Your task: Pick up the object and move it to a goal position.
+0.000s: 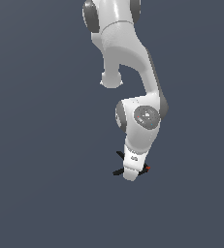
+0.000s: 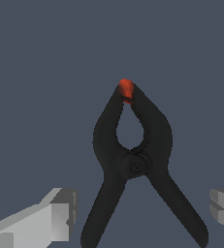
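My gripper (image 2: 141,215) is spread wide, one finger (image 2: 45,220) each side of the black spring clamp (image 2: 135,162), not touching it. Clamp lies flat on the grey floor (image 1: 40,193), red tip (image 2: 126,89) pointing away from my wrist, handles splayed toward me & sitting btwn my fingers. In the exterior view my arm (image 1: 133,87) reaches straight down over it, w/ handles and red tip poking out either side

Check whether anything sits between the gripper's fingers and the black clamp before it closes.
Nothing visible does. In the wrist view the clamp lies between the two open fingers, with only bare surface in the gaps on either side. In the exterior view the gripper is right over it.
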`<state>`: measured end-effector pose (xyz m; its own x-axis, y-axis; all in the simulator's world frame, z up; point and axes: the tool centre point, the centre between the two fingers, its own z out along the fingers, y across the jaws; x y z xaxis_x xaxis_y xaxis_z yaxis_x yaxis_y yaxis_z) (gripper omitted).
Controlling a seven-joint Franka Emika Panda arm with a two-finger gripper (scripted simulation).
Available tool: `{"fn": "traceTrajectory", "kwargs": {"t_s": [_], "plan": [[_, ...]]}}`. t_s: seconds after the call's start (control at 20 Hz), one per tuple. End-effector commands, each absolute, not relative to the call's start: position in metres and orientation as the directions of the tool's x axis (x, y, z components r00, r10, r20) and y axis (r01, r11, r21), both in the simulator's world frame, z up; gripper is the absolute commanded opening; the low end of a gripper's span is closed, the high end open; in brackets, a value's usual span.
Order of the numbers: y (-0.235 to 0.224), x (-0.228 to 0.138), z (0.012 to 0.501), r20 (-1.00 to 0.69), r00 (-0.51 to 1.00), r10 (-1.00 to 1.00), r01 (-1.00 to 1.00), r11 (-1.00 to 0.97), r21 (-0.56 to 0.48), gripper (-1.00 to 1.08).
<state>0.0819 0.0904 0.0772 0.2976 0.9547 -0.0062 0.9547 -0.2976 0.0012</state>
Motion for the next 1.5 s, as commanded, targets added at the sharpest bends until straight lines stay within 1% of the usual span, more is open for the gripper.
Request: {"fn": "traceTrajectory", "kwargs": {"t_s": [0.0,0.3,0.6,1.1,1.4,1.45], "plan": [[0.093,0.084,0.074,-0.004,0.257,0.966,0.966,-0.257,0.001,1.00],[0.096,0.087,0.070,0.000,0.206,0.979,0.979,-0.206,0.000,1.00],[0.096,0.087,0.068,0.000,0.204,0.979,0.979,-0.204,0.000,1.00],[0.096,0.086,0.025,0.000,0.199,0.980,0.980,-0.199,0.000,1.00],[0.096,0.087,0.019,0.000,0.199,0.980,0.980,-0.199,0.000,1.00],[0.096,0.087,0.019,0.000,0.199,0.980,0.980,-0.199,0.000,-1.00]]}}
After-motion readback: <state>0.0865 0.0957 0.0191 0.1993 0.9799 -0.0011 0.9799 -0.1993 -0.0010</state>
